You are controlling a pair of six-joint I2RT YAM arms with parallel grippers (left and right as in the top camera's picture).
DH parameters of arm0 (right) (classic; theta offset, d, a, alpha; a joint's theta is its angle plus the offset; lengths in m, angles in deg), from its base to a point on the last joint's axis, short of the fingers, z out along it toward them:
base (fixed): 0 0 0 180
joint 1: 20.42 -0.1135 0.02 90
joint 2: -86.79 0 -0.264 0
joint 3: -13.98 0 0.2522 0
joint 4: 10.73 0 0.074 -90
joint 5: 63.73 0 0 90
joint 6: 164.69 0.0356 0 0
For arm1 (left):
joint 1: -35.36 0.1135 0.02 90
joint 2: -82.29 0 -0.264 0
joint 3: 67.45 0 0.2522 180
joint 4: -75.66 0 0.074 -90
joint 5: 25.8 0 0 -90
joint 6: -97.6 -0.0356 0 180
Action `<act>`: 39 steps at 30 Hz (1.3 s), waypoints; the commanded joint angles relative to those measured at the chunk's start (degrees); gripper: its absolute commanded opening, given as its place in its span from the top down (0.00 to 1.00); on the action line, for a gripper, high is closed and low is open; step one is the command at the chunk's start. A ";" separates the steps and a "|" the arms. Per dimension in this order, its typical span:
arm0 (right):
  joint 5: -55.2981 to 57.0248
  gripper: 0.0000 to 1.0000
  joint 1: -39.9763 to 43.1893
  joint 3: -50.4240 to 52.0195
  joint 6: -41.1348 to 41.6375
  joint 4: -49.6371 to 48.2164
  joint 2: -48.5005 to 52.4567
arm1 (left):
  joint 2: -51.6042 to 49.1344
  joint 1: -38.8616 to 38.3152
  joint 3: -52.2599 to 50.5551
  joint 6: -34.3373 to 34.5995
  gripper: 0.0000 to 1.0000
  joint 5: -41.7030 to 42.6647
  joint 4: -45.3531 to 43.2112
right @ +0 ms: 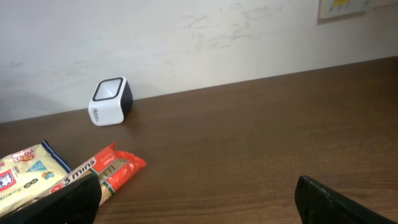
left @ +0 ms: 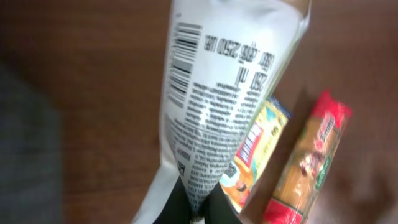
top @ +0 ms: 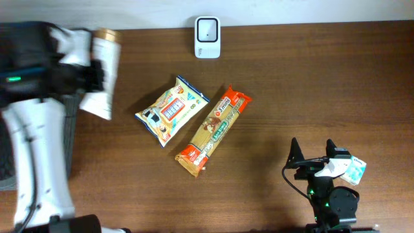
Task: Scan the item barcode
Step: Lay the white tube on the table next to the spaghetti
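Observation:
A white tube with a gold cap is lifted over the table's far left, and my left gripper is shut on it. In the left wrist view the tube fills the middle, pinched between the fingers of my left gripper. Its barcode shows on the upper left side. The white scanner stands at the back centre and also shows in the right wrist view. My right gripper is open and empty at the front right.
A yellow snack packet and a long orange pasta packet lie side by side mid-table. Both also appear below the tube, the snack packet beside the pasta packet. A wall runs behind the table's far edge.

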 commanded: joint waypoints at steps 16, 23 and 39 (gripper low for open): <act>0.52 0.01 -0.33 0.46 0.04 0.17 -0.37 | -4.48 -27.34 -38.62 5.77 0.09 -3.63 -41.00; 0.52 0.01 -0.33 0.46 0.04 0.17 -0.37 | 8.59 -27.17 -32.85 5.75 0.01 -4.70 -39.58; 0.52 0.01 -0.33 0.46 0.04 0.17 -0.37 | 11.23 18.58 -11.23 -3.39 0.01 -9.31 -18.78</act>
